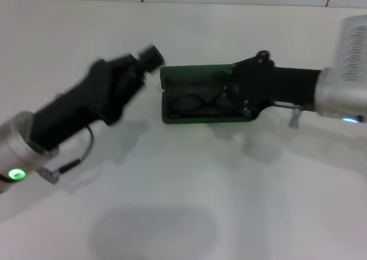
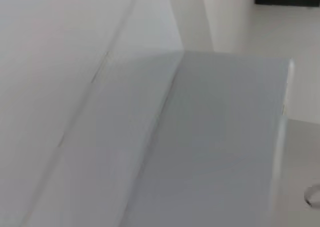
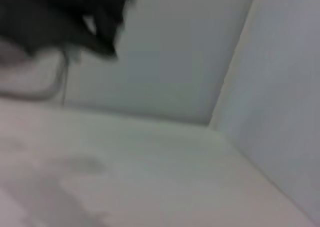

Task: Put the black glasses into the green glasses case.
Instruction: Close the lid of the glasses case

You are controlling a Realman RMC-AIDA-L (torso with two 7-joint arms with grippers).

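The green glasses case (image 1: 194, 75) lies open in the middle of the white table in the head view. The black glasses (image 1: 192, 104) lie inside its dark base, lenses side by side. My right gripper (image 1: 230, 94) reaches in from the right and hangs over the case's right end, covering that end of the glasses. My left gripper (image 1: 148, 59) is just off the case's left end, level with the raised lid, and looks blurred. Neither wrist view shows the case or the glasses.
The white table (image 1: 183, 203) stretches toward me, with a tiled wall behind it. The right wrist view shows the dark left arm (image 3: 60, 17) with a cable, above the table. The left wrist view shows pale wall panels (image 2: 220, 137).
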